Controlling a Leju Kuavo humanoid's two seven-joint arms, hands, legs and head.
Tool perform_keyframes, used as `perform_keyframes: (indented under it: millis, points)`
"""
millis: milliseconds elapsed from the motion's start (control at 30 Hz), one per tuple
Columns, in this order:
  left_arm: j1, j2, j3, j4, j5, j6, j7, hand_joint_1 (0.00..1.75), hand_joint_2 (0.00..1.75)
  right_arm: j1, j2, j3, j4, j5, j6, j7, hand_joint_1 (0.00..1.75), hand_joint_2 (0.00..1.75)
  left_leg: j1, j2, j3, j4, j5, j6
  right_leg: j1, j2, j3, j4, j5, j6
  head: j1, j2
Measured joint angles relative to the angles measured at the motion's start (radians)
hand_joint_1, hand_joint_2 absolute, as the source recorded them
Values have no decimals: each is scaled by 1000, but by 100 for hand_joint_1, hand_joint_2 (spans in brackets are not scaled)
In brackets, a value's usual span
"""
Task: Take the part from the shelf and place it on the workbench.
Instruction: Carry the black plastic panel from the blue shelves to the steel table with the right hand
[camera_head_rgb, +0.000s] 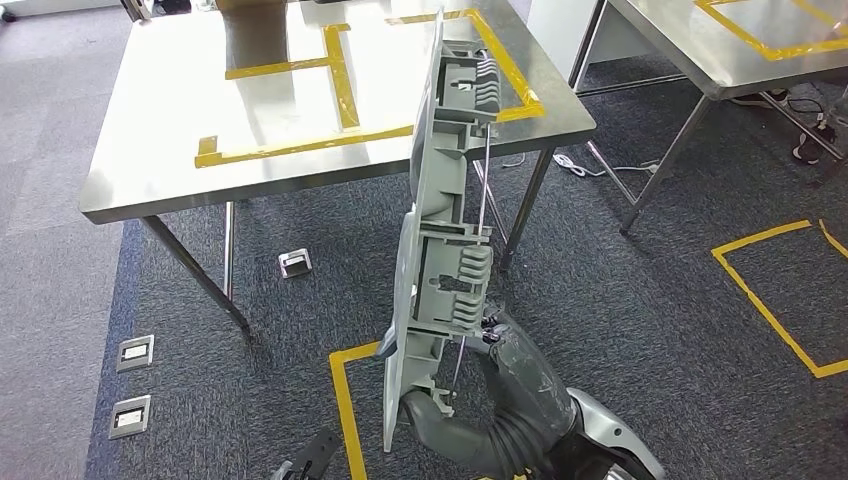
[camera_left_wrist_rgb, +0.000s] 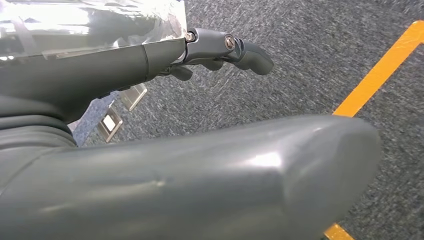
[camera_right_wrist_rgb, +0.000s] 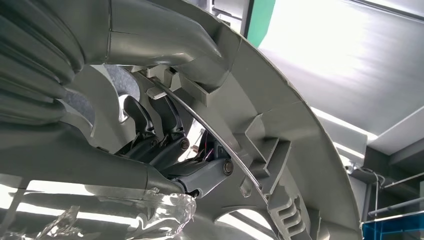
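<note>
Here the right hand (camera_head_rgb: 505, 375) grips the part (camera_head_rgb: 440, 220), a long grey plastic panel, by its lower end, fingers (camera_right_wrist_rgb: 165, 145) curled into its ribbed back. The part stands nearly upright in the air, just short of the table (camera_head_rgb: 150, 170), its upper part overlapping the table's right side in the head view. The left hand (camera_left_wrist_rgb: 220, 47) hangs over the carpet, fingers loosely bent and holding nothing. Judging by this, the carry step is in hand; next the part must be brought over the table, tipped flat and lowered inside the yellow tape (camera_head_rgb: 340, 85).
</note>
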Motion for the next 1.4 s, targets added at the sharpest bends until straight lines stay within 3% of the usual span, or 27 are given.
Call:
perform_keyframes:
  millis: [567, 767, 833, 900, 967, 1000, 1033, 1067, 1167, 1233, 1333, 1400]
  points:
    - [-9, -6, -1, 1, 4, 10, 2, 0, 175, -23, 0, -3, -8, 13, 0, 13, 175, 175, -3, 0, 0, 1, -1, 2, -3, 0, 0, -1, 1, 5, 0, 0]
    - [-8, -6, -1, 2, 6, 12, -1, 0, 175, -23, 0, -2, -11, 24, 0, 13, 175, 175, -10, 0, 0, 1, 0, 14, -11, 0, 0, -2, 3, 15, 0, 0]
    - [-9, -7, -1, 3, 7, 12, -1, 0, 175, -24, -1, -2, -16, 25, 0, 13, 175, 175, -6, 0, 5, -9, 6, 21, -11, 0, -2, 5, -4, 23, 0, 0]
    - [-9, -8, -1, 3, 7, 11, -1, 0, 175, -27, -1, -2, -19, 25, 0, 13, 175, 175, 1, 0, 11, -19, 11, 27, -13, 0, -31, 69, -43, 32, 5, 0]
    - [-10, -8, -1, 3, 8, 10, 1, 0, 175, -30, -2, -2, -19, 25, 0, 13, 175, 175, 2, -1, 12, -19, 10, 29, -20, 0, -92, 195, -99, 40, 9, 0]
    - [-10, -8, -1, 3, 8, 9, 3, 0, 175, -30, -3, -2, -19, 25, 0, 13, 175, 175, 2, -2, 13, -19, 10, 29, -24, -1, -120, 246, -114, 42, 10, 0]
    - [-10, -8, -1, 4, 8, 9, 5, 0, 175, -30, -3, -2, -18, 25, 1, 13, 175, 175, 2, -5, 14, -19, 9, 27, -27, -1, -133, 266, -110, 43, 10, 0]
    - [-10, -8, -1, 4, 8, 8, 7, 0, 175, -30, -4, -2, -17, 25, 1, 13, 175, 175, 3, -9, 15, -18, 7, 25, -29, -1, -128, 248, -87, 44, 10, 0]
    - [-14, -9, -1, 4, 8, 7, 9, 0, 175, -33, -5, -3, -16, 23, 2, 13, 175, 175, 6, -23, 22, -16, -1, 13, -31, 11, -40, 62, 6, 37, 11, 0]
    - [-16, -9, -1, 4, 8, 7, 10, 0, 175, -35, -5, -3, -16, 22, 3, 12, 175, 175, 7, -29, 20, -16, -3, 2, -28, 17, -10, 1, 14, 29, 11, 0]
    - [-16, -10, -1, 4, 7, 7, 11, 0, 175, -36, -5, -5, -16, 20, 5, 12, 175, 175, 9, -31, 17, -13, -11, -15, -28, 9, -3, -11, 10, 16, 11, 0]
    - [-18, -9, -1, 4, 6, 7, 13, 0, 175, -37, -5, -8, -16, 19, 7, 11, 175, 175, 9, -22, -6, 42, -45, -24, -32, 0, 6, -20, 10, 6, 5, 0]
